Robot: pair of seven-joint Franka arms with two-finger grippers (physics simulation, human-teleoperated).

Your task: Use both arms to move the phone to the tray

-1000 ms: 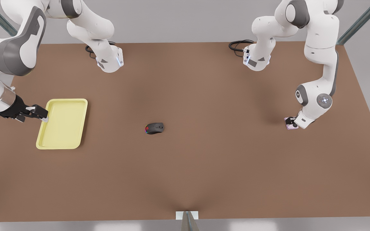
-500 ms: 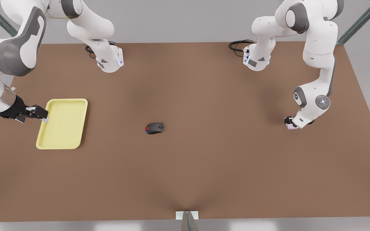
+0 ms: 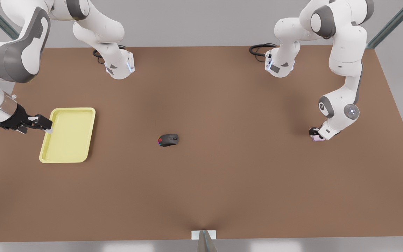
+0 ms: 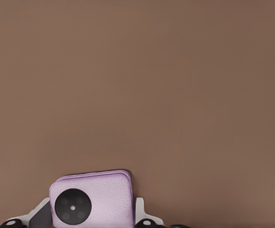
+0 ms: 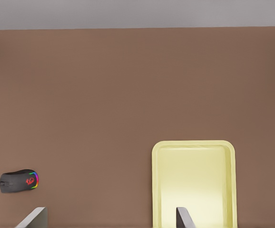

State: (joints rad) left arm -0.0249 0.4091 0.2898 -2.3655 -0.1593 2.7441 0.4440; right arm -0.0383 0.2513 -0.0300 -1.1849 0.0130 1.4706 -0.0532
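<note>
A black mouse sits mid-tabletop between the phone and the tray; bare tabletop surrounds it.

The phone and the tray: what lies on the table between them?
In the front view, the black mouse lies between the phone and the tray; elsewhere the table is bare.

In the front view the phone is mostly hidden beneath the left tool — a pink sliver shows at the tool's tip. In the left wrist view, the phone's near end is cut off — and the fingers flanking it are cut off too.
</note>
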